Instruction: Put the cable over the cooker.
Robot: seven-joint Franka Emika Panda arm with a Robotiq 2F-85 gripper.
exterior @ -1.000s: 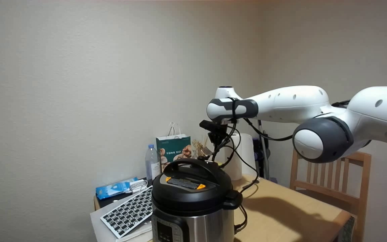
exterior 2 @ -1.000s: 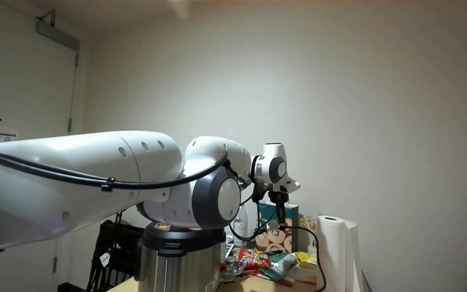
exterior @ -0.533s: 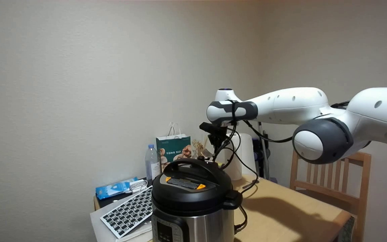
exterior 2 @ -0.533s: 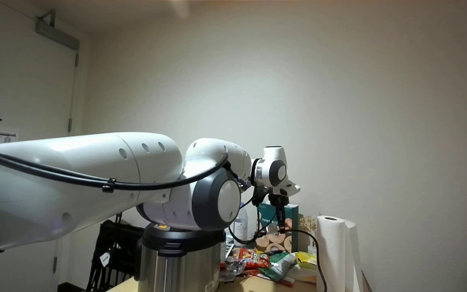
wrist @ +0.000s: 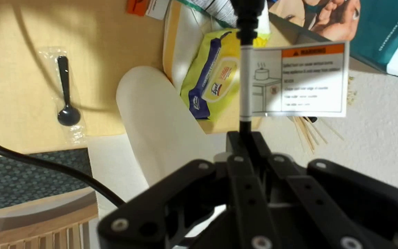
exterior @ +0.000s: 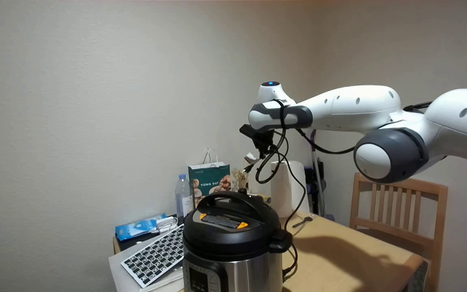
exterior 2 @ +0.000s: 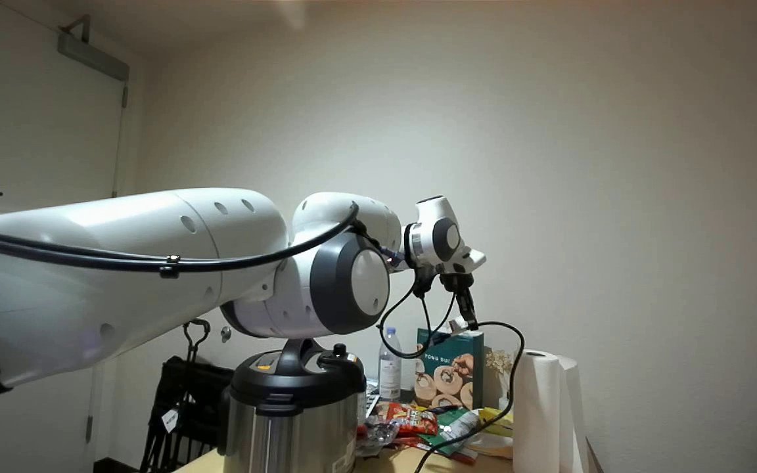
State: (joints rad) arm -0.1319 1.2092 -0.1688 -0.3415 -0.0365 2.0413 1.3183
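A: State of the gripper (wrist: pixel 245 135)?

B: Fingers (wrist: pixel 234 143) narrow, pinching the cable (wrist: pixel 245 126) directly beside a white warning tag (wrist: pixel 302 90) fixed round it. The wrist view shows the grip plainly.

A: Position of the cable?

B: Held clear of the table (exterior: pixel 322 280), off to one side of the cooker (exterior: pixel 235 245) and apart from its lid (exterior: pixel 227 241). In an exterior view the plug (exterior: pixel 249 167) juts out past the fingers, tilted downward. The length on the opposite side of the grip arches outward, then drops in a long curve toward the table.

A: Its connection?

B: A black end meets the cooker low on its side. Part of the run passes behind the lid, so I cannot trace it whole.

A: The cooker itself?

B: Upright on the table in both exterior views, lid seated, steel body (exterior: pixel 253 275) and black control panel (exterior: pixel 211 280) visible.

A: The arm (exterior: pixel 359 107)?

B: White, extended above the table, gripper pointing down at a slight tilt.

A: Surroundings?

B: A paper-towel roll (exterior 2: pixel 536 414) stands upright near the cable; whether they touch, I cannot tell. A green paper bag (exterior 2: pixel 451 368) and a bottle (exterior 2: pixel 389 378) stand behind assorted packets (exterior 2: pixel 411 418). A wrapped black spoon (wrist: pixel 66 91) lies on the table. A wooden chair (exterior: pixel 403 184) stands beside the table.
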